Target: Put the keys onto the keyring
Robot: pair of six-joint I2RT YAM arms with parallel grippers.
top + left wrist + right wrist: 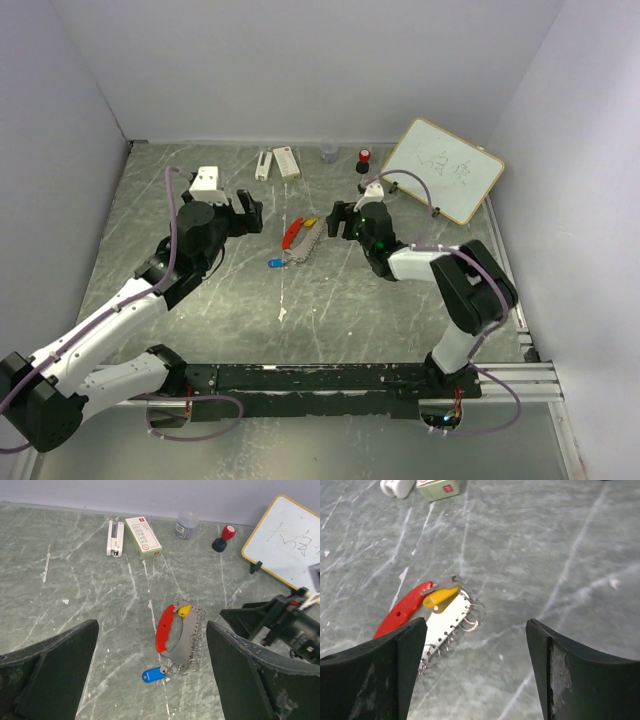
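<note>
1. Top external view: the left gripper (249, 212) and right gripper (337, 218) flank the keyring (300, 240) at mid-table. Both have their jaws spread wide and hold nothing.
2. Right wrist view: the yellow key (440, 596) lies touching the red tag (400, 614). Whether it is threaded on cannot be told.
3. Risk: so small and flat a key may skid across the table (350, 320) as the jaws close.
4. Risk: a pull on the unrestrained small rings (183, 667) could drag the whole bunch aside.

Bright, even light; soft shadows; sharp.
</note>
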